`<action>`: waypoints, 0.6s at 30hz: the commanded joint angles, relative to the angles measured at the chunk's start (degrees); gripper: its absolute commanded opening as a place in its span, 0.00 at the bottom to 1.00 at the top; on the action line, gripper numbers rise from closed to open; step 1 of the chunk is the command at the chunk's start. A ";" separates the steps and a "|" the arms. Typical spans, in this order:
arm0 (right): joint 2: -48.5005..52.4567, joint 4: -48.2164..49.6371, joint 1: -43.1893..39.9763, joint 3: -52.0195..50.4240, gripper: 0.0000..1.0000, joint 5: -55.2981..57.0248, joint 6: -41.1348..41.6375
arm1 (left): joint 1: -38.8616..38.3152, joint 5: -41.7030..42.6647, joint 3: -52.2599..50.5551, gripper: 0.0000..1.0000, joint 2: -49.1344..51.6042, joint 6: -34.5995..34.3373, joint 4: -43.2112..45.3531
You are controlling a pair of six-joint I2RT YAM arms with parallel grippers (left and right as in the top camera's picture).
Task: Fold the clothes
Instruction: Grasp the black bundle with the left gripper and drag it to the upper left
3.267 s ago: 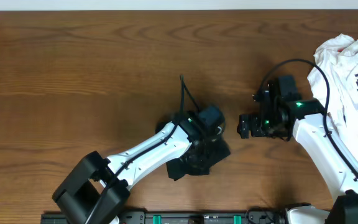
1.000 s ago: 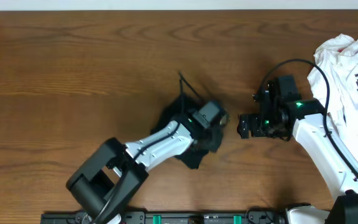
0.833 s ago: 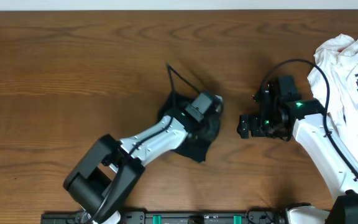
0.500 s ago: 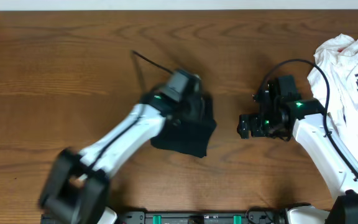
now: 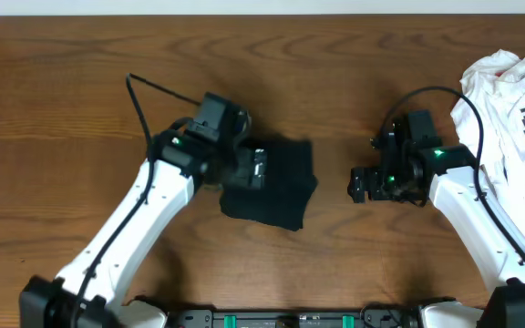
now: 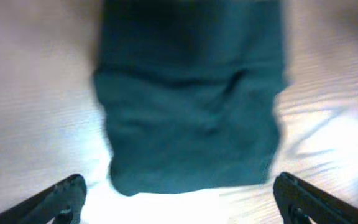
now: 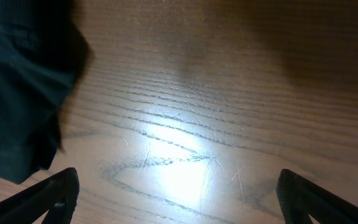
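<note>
The black shirt point(image 5: 279, 180) lies as a compact folded bundle near the middle of the counter point(image 5: 80, 91), gripped by neither claw. The left claw point(image 5: 255, 169) hangs spread wide at the shirt's side toward the counter's left edge. The right claw point(image 5: 357, 185) is spread and empty nearby. A fingertip snagging the soft edge could drag the folds open.

Brown wood-grain bench point(image 5: 80, 55), overhead view. A black shirt point(image 5: 281, 187), gathered into a compact, roughly square bundle, lies flat on the bench near its centre. A crumpled white garment point(image 5: 509, 100) with black print lies at the right edge, well apart from the shirt. Bright glare marks the wood in both wrist views.
</note>
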 commanded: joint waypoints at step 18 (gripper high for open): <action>-0.74 -0.02 -0.22 -0.24 0.99 0.11 0.33 | 3.32 0.44 0.07 0.98 23.06 1.79 -1.20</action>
